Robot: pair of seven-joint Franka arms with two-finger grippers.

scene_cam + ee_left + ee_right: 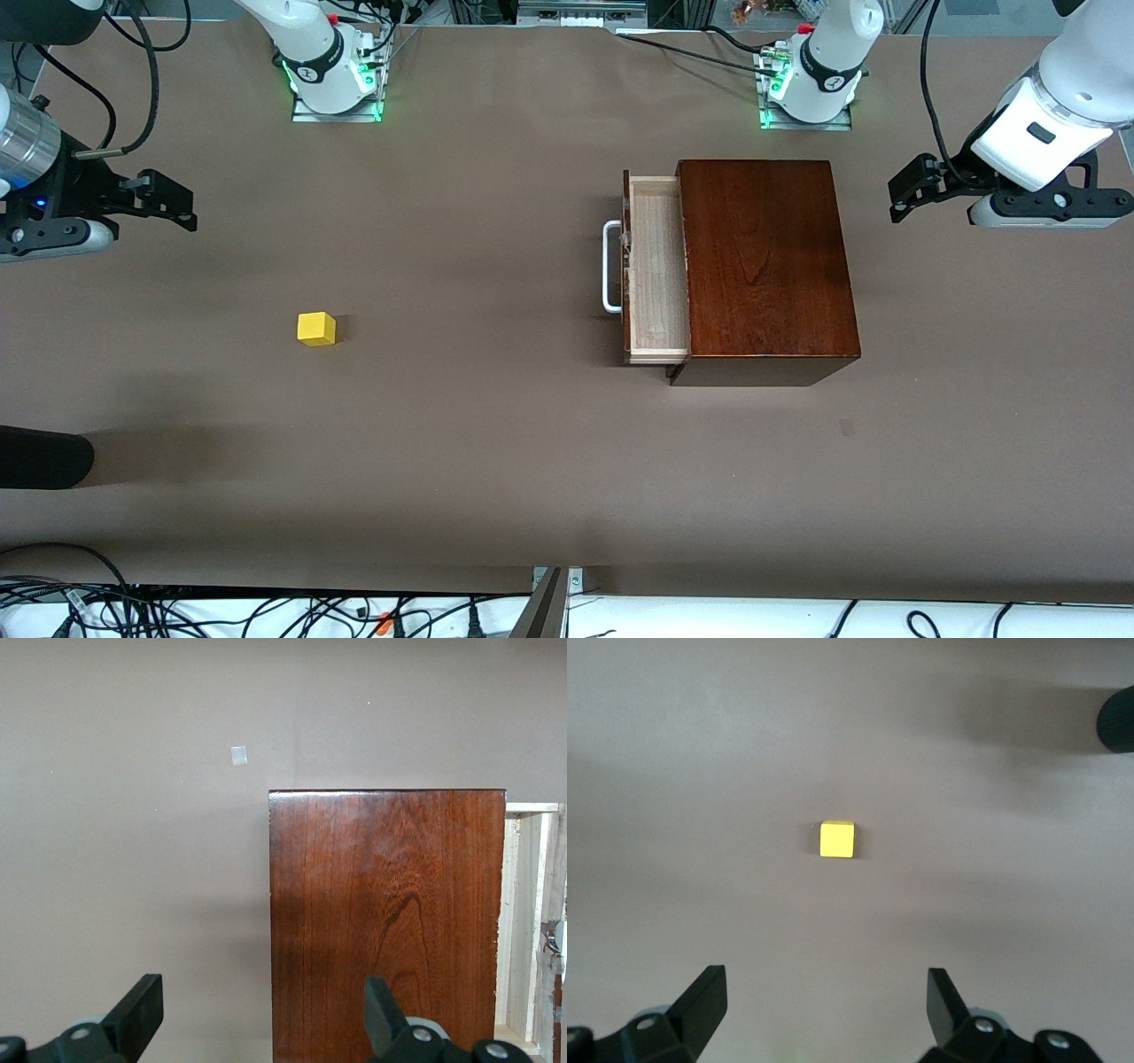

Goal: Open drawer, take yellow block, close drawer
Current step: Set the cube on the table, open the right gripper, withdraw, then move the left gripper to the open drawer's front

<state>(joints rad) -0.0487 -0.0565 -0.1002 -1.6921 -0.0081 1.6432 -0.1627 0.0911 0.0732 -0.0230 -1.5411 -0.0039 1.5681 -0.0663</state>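
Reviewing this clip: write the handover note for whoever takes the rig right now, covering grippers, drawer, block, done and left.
Left gripper: open, empty, hovering by the box's end toward the left arm's end of the table.
Right gripper: open, empty, waiting over bare table at the right arm's end.
Drawer: pulled partly out, tray looks empty, white handle free.
Yellow block: on the table toward the right arm's end, apart from the box.
Done: drawer opened, block out.
Left: close the drawer.

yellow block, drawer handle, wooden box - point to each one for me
yellow block (316, 328): front view, top face.
drawer handle (609, 268): front view, the white bar's long side.
wooden box (764, 257): front view, middle of the dark lid.
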